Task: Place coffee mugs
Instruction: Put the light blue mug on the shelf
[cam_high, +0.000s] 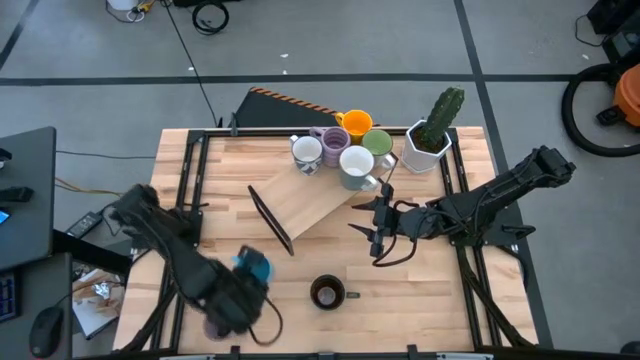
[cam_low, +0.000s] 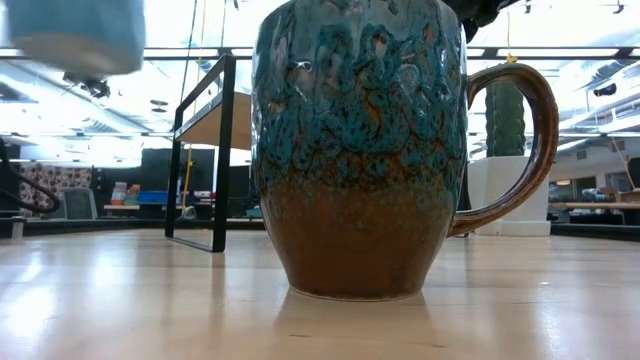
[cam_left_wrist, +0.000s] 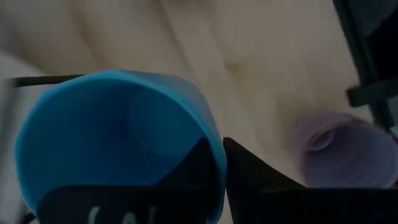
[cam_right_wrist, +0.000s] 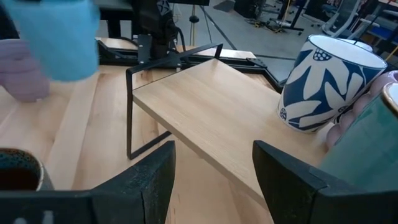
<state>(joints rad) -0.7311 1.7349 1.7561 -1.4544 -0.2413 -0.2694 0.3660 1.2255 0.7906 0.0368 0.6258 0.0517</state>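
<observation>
High view. The left gripper (cam_high: 243, 285), near the table's front edge on the left side, had its fingers pinched on the rim of the blue mug (cam_high: 254, 266), which it carried above the wooden table (cam_high: 440, 300). The rim grip probably kept the body free for setting down. A purple mug (cam_high: 218, 327) lay largely hidden under the same arm. The dark brown mug (cam_high: 327, 293) stood alone near the front centre. Five mugs clustered at the back: orange mug (cam_high: 357, 124), green mug (cam_high: 378, 144), another purple mug (cam_high: 334, 140), and a blue-patterned white one and a teal one. They crowded the back end of a tilted wooden shelf (cam_high: 305, 203) beside the cactus pot (cam_high: 427, 147). The right gripper (cam_high: 378, 228) waited with its fingers spread, just off the shelf's right edge.

Low view. The dark brown mug filled the frame, upright on the table, handle to the picture's right. The blue mug hung clear of the surface at upper left, evidently lifted for transfer.

Left wrist view. One finger (cam_left_wrist: 205, 168) sat inside the blue mug and the other outside, clamping its wall; the nearby purple mug showed beyond on the wood.

Right wrist view. Spread fingers (cam_right_wrist: 149, 180) framed the shelf on its black metal frame.

Surface and room. Pale wood planks with black side rails; grey floor, cables and office chairs beyond.
</observation>
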